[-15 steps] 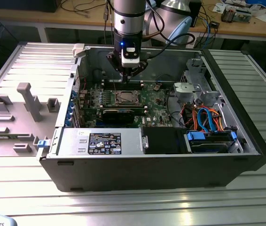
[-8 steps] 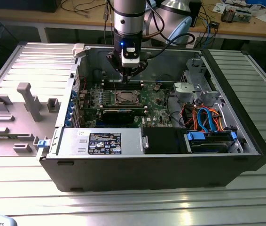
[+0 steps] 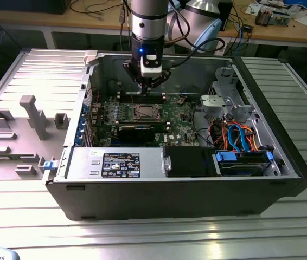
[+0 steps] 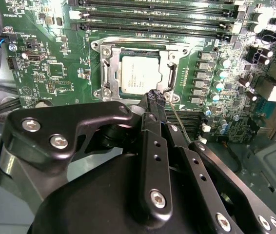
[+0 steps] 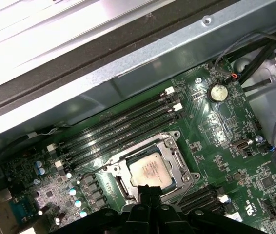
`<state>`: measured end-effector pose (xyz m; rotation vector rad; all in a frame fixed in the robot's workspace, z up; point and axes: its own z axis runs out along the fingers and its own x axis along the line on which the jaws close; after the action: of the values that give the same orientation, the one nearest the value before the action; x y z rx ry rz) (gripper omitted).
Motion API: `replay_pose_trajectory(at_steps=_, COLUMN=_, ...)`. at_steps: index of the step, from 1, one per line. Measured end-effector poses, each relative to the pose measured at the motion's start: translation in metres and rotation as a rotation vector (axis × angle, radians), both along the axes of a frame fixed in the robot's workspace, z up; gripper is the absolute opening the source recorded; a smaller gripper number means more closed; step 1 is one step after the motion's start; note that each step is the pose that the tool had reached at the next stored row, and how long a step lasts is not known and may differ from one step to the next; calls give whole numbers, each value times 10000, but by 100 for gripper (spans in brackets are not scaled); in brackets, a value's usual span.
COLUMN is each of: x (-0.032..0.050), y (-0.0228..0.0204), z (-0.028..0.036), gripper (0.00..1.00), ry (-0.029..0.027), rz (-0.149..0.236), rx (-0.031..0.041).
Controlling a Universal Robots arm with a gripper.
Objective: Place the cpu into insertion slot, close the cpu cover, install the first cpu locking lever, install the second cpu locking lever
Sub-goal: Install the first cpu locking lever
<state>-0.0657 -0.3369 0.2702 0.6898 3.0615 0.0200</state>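
In the exterior view, we see the arm (image 3: 148, 21) reaching down from above into the open computer case (image 3: 170, 200) on the ribbed worktop (image 3: 197, 238). Its pincer (image 3: 146, 86) hangs just above the insertion slot (image 3: 144, 112), and a printed label (image 3: 120, 164) sits nearer the camera.

In the second wrist view, the fingers (image 4: 150, 105) are pressed together at the slot's corner. The cpu (image 4: 137, 75) lies seated in the slot, framed by the cpu cover (image 4: 109, 73).

In the first wrist view, we also see a coin battery (image 5: 219, 91) beyond the memory slots (image 5: 123, 122).
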Motion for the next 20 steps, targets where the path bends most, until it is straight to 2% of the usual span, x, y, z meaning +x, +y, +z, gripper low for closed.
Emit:
replay_pose_trajectory(at_steps=16, x=0, y=-1, z=0, gripper=11, ry=0, rz=74, rx=0)
replay_pose_trajectory(at_steps=20, x=0, y=-3, z=0, gripper=11, ry=0, rz=402, rx=0)
